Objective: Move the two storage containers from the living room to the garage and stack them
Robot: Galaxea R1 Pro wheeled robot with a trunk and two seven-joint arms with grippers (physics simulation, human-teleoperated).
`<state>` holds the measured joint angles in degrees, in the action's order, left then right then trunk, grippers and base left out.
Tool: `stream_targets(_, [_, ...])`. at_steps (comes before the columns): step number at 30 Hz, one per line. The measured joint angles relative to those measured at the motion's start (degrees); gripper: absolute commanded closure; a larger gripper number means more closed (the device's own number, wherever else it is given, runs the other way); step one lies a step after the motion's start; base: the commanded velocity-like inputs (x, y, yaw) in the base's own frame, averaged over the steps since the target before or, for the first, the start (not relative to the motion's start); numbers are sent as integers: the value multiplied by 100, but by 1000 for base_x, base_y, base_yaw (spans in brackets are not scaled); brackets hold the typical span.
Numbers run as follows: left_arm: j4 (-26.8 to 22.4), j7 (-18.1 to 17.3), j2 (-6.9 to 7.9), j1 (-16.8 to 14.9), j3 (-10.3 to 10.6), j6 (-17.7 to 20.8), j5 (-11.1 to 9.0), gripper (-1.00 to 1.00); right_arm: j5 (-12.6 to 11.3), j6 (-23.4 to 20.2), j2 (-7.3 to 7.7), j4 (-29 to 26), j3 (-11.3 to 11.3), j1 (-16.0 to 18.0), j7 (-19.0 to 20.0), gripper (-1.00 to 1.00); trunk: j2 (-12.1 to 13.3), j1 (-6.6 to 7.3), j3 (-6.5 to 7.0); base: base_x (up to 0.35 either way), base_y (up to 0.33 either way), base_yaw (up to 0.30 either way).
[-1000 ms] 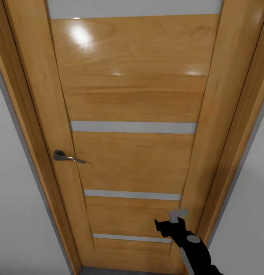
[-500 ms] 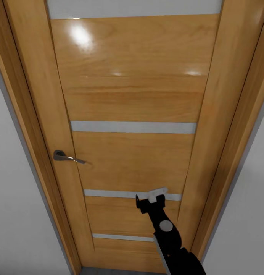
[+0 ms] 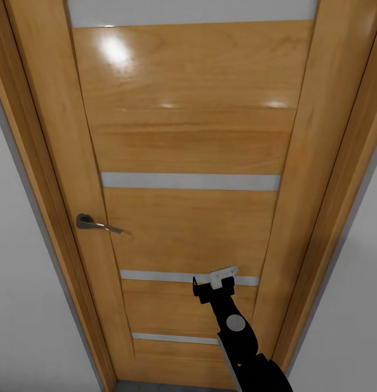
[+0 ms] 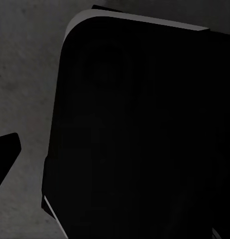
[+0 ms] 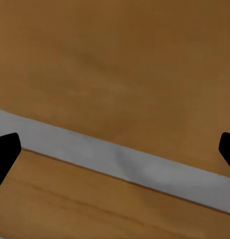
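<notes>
Right gripper [image 3: 216, 283] is raised close to the shut wooden door [image 3: 194, 147], fingers spread wide and empty, tips at a grey strip [image 5: 120, 162]. Whether the left gripper is spread or closed can't be told; its wrist view is a dark shape over grey floor [image 4: 25, 59]. Handle [image 3: 96, 224] sits well to the left. The bins are elsewhere, out of frame. Judging by the task, they're rigid, light, lidless: grip by the rim.

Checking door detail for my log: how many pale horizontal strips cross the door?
4: one at the top edge, one mid-door, one by the right gripper, one near the bottom. More may lie outside the frame.
</notes>
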<state>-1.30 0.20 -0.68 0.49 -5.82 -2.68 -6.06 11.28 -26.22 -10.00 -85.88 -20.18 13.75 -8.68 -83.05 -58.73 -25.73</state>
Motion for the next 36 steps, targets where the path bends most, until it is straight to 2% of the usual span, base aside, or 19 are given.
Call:
stream_targets(4, [0,0,0,0,-1,0,0,-100,-14,2,0,59,-3,99,24,-100,0,0,0,0,0,0])
stream_targets(6, [0,1,-2,0,0,0,0,-100,-30,-10,0,162,-7,291,54,-100,0,0,0,0,0,0])
stream_targets(8, [-1,-1,-4,0,-1,0,0,-100,-38,-39,0,407,-37,632,114,-100,-1,0,-1,0,0,0])
stream_targets(9, [-3,-3,-3,2,-4,1,1,-100,59,-88,0,540,-96,734,110,-100,-2,1,-1,0,0,0])
stream_targets(10, [-1,-1,-2,0,-1,0,0,-100,-51,-76,0,633,-148,873,127,-100,0,0,0,0,0,0])
stream_targets(11, [-3,0,-3,2,-3,1,1,-100,-2,-146,1,881,-270,1074,104,-100,-1,1,-1,0,0,0])
stream_targets(15, [0,1,-8,0,5,0,7,-100,-61,-5,0,1511,-449,1671,138,-100,0,0,0,0,0,0])
stream_targets(17, [-1,-2,-9,0,8,0,8,-100,-134,43,0,1922,-475,2004,159,-100,-1,1,-1,0,0,0])
stream_targets(19, [0,-1,-9,0,10,0,8,-100,-95,169,0,2410,-481,2426,119,-100,0,0,0,0,0,0])
stream_targets(21, [1,-1,-9,-1,4,0,10,-100,-156,480,0,3189,-496,2921,101,-100,-1,0,-1,0,0,0])
stream_targets(25, [1,-3,-4,0,0,0,9,-100,-147,656,0,3803,-480,3374,72,-100,0,0,0,0,0,0])
stream_targets(27, [1,-3,-1,-2,0,-1,8,-100,-401,727,0,4388,-497,3800,76,-100,1,0,-1,0,0,0])
stream_targets(28, [1,-4,-1,-1,0,-1,8,-100,-445,752,0,4650,-484,4062,66,-100,1,0,-1,0,0,0])
stream_targets(29, [1,-4,0,-2,1,-1,10,-100,-830,992,0,5306,-516,4480,138,-100,-1,1,-1,0,0,0])
stream_targets(30, [-4,-3,0,-1,0,-1,8,-100,-1067,1096,0,5574,-470,4811,72,-100,1,0,1,0,0,0])
stream_targets(31, [-7,-1,0,-1,0,-1,3,-100,-1179,1122,0,5652,-452,4928,24,-100,0,0,1,0,0,0])
stream_targets(36, [-7,-3,0,-1,0,-1,2,-100,-1215,1127,0,5659,-444,4944,-162,-100,0,0,0,0,0,0])
